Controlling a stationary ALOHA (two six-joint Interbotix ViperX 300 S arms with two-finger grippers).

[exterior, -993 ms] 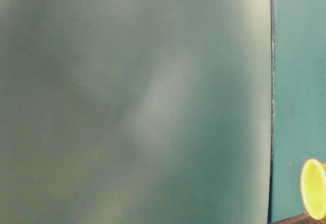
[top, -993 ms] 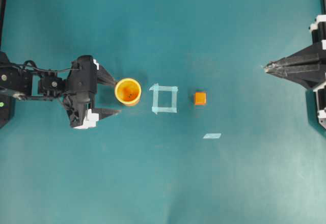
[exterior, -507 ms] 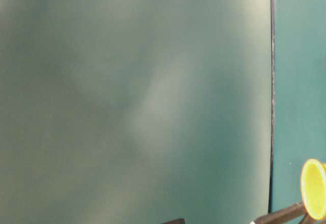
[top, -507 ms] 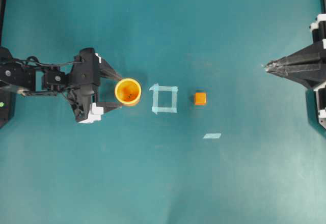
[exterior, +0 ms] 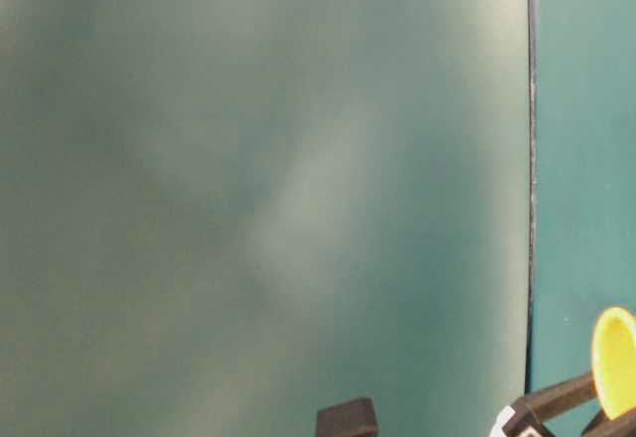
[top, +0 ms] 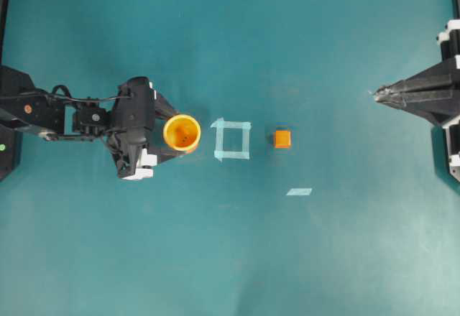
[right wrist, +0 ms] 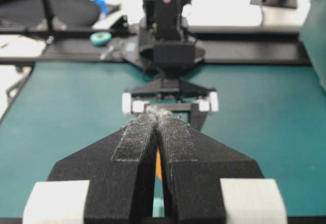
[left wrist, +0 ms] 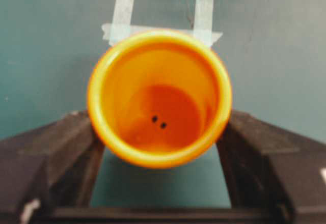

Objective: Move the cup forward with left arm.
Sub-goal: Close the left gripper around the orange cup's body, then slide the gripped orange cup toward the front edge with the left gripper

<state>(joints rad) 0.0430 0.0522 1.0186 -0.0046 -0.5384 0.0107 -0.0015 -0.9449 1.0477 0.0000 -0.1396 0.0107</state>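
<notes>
Flanking the cup (left wrist: pixel 159 98), the left gripper (top: pixel 171 133) had its jaws at its sides, grip unclear; cup stood just short of the tape square (top: pixel 232 139); squeezing evenly would avoid tipping.

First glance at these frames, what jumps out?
The yellow-orange cup sits upright on the teal table, bracketed by the left gripper, one finger on each side. Just beyond it lie a pale tape square and a small orange cube. The right gripper is parked shut at the far edge.
</notes>
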